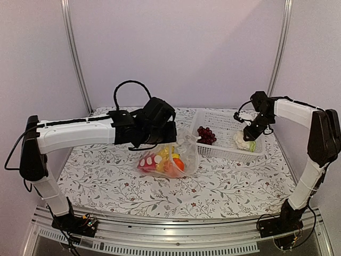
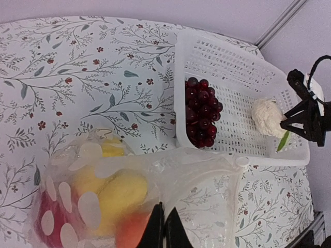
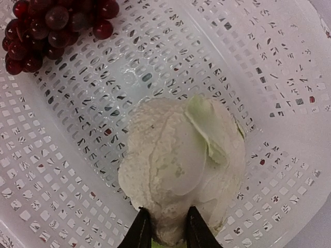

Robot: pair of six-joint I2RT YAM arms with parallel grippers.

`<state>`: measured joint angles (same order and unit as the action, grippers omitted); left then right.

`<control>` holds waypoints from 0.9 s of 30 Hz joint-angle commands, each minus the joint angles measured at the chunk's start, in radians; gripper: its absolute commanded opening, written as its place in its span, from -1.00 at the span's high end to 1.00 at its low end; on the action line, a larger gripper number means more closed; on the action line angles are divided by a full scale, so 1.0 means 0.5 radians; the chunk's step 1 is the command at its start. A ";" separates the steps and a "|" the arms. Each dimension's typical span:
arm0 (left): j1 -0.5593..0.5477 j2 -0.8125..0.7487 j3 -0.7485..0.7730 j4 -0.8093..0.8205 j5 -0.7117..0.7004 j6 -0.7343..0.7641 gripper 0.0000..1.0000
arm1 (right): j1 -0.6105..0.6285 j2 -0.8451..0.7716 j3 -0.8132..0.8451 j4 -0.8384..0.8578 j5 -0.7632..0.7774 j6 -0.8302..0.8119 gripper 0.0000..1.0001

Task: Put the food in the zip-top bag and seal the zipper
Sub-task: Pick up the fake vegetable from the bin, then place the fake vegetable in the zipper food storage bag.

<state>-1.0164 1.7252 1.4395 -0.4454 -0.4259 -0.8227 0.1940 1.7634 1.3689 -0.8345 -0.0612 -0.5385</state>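
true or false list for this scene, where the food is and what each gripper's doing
The grapes lie in the white basket. True.
The cabbage is already inside the zip-top bag. False: it sits in the basket, gripped by the right gripper.
The yellow pieces are inside the bag. True.
The left gripper hangs open over the basket. False: it is shut on the bag's plastic.
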 commanded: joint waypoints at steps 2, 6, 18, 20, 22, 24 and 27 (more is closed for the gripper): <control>0.043 -0.079 -0.068 0.084 0.037 0.015 1.00 | -0.030 -0.124 0.129 0.040 -0.089 0.054 0.69; 0.064 -0.088 -0.097 0.114 0.065 -0.001 1.00 | -0.031 -0.280 0.265 -0.067 -0.365 0.097 0.84; 0.109 -0.120 -0.128 0.141 0.098 -0.020 1.00 | 0.074 -0.513 0.492 -0.452 -1.431 -0.024 1.00; 0.122 -0.129 -0.136 0.154 0.119 -0.028 1.00 | 0.145 -0.555 0.452 -0.455 -1.559 -0.061 1.00; 0.136 -0.141 -0.157 0.179 0.143 -0.039 1.00 | 0.229 -0.571 0.426 -0.477 -1.669 -0.086 1.00; 0.150 -0.151 -0.184 0.208 0.172 -0.050 1.00 | 0.345 -0.564 0.407 -0.502 -1.746 -0.122 1.00; 0.165 -0.162 -0.208 0.237 0.219 -0.075 1.00 | 0.479 -0.530 0.379 -0.488 -1.843 -0.118 1.00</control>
<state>-0.9569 1.6756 1.3632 -0.3584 -0.3557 -0.8413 0.3622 1.5040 1.5822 -1.0519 -0.8352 -0.5663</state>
